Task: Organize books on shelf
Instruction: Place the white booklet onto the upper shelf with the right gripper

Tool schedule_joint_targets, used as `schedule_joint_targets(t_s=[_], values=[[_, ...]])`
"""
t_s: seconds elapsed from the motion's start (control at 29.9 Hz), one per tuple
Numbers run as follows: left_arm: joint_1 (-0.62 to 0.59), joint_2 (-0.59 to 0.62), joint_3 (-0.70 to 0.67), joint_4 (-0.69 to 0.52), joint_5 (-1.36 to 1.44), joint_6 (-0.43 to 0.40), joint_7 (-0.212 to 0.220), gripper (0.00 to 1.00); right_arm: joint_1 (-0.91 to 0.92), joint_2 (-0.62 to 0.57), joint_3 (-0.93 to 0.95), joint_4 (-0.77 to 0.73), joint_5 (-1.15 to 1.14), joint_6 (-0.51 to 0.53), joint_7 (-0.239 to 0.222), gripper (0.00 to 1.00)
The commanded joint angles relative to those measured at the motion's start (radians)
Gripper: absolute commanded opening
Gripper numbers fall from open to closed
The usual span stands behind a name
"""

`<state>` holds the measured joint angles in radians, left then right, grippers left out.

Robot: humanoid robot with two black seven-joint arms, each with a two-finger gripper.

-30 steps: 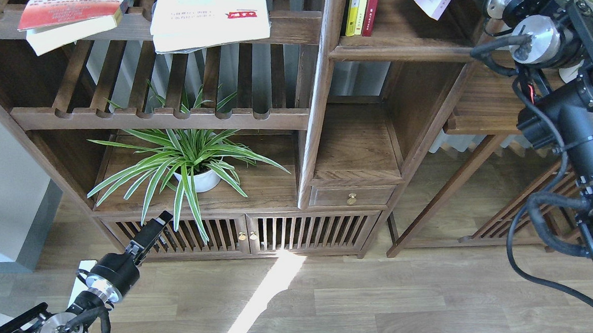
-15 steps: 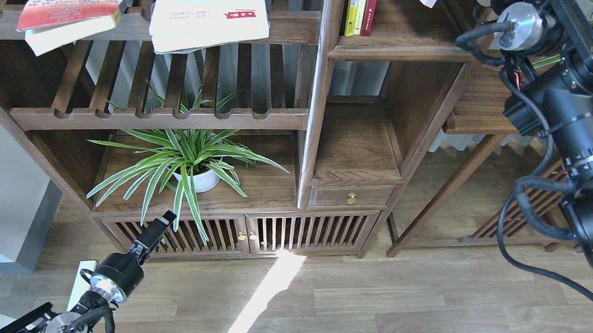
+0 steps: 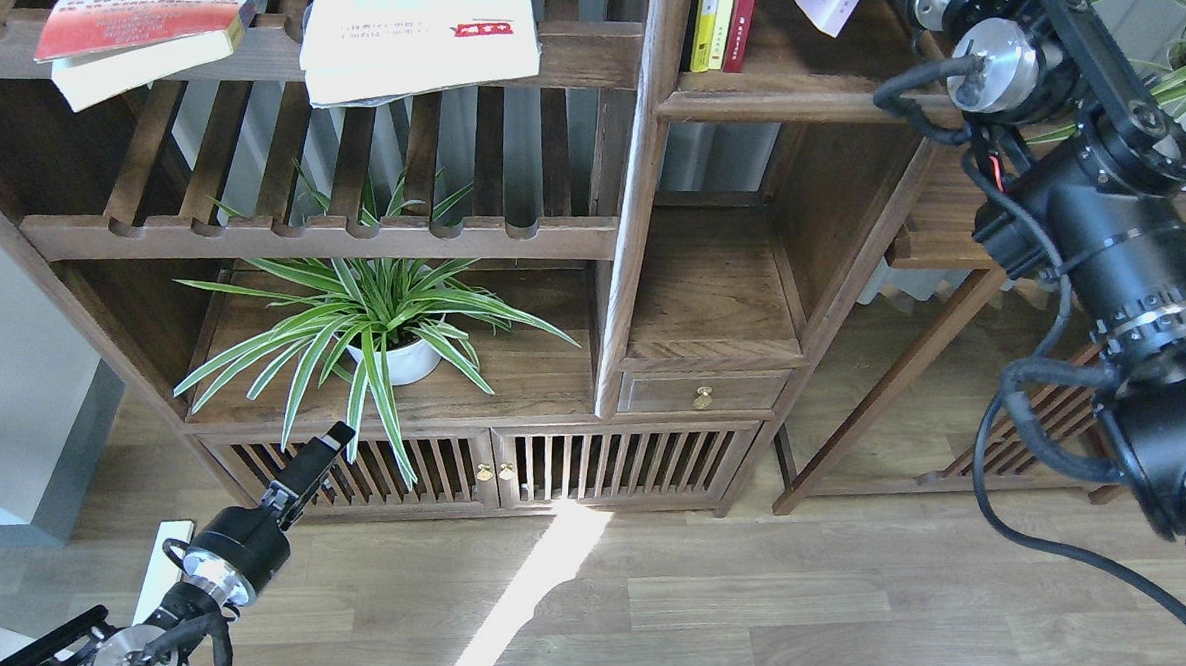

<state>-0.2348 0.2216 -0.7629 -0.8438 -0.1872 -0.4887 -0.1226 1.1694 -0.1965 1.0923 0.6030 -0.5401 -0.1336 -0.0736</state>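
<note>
- Books were split between two places: a thick red-covered book (image 3: 141, 15) and a large white book (image 3: 421, 30) lay flat on the slatted rack (image 3: 317, 236) section at upper left, both hanging over its top rail, while a pale booklet (image 3: 823, 3) showed at the top edge over the shelf (image 3: 793, 97).
- That shelf, the solid board flooring the narrow cubby right of the post, already carried three upright books (image 3: 724, 23) (yellow, pale yellow, dark red) at its left end.
- The right arm reached up to the top of the view beside the booklet; its pincer was cut off by the frame, so whether it was pinching the booklet could not be told. The booklet's lower corner hung above the shelf, not resting on it as far as could be seen.
- The left pincer (image 3: 317, 458) hung low in front of the cabinet doors (image 3: 467, 468), near the plant (image 3: 373, 323), well apart from any book. It was seen narrow and dark, and I could not tell whether its fingers were spread or pressed together.
- Progress, as a judgement: early to middle. The booklet appeared to be on its way into the cubby, but was not yet stood beside the upright books.
- Left to do, by my reading: settle the booklet, then fetch the white book and the red-covered book off the rack and stand both on the shelf.
</note>
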Motion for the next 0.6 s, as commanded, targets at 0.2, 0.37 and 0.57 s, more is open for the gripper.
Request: schedule_joint_targets(t_s=[0.2, 0.37, 0.57], values=[[0.000, 0.001, -0.001, 0.000, 0.000, 0.000, -0.003, 0.98, 0.041, 0.019, -0.026, -0.071, 0.000, 0.000, 0.028, 0.04], [0.003, -0.002, -0.001, 0.000, 0.000, 0.000, -0.003, 0.98, 0.041, 0.032, -0.028, -0.087, 0.000, 0.000, 0.034, 0.04], [0.002, -0.008, -0.003, 0.000, 0.000, 0.000, -0.002, 0.98, 0.042, 0.049, -0.028, -0.126, 0.000, 0.000, 0.067, 0.04]])
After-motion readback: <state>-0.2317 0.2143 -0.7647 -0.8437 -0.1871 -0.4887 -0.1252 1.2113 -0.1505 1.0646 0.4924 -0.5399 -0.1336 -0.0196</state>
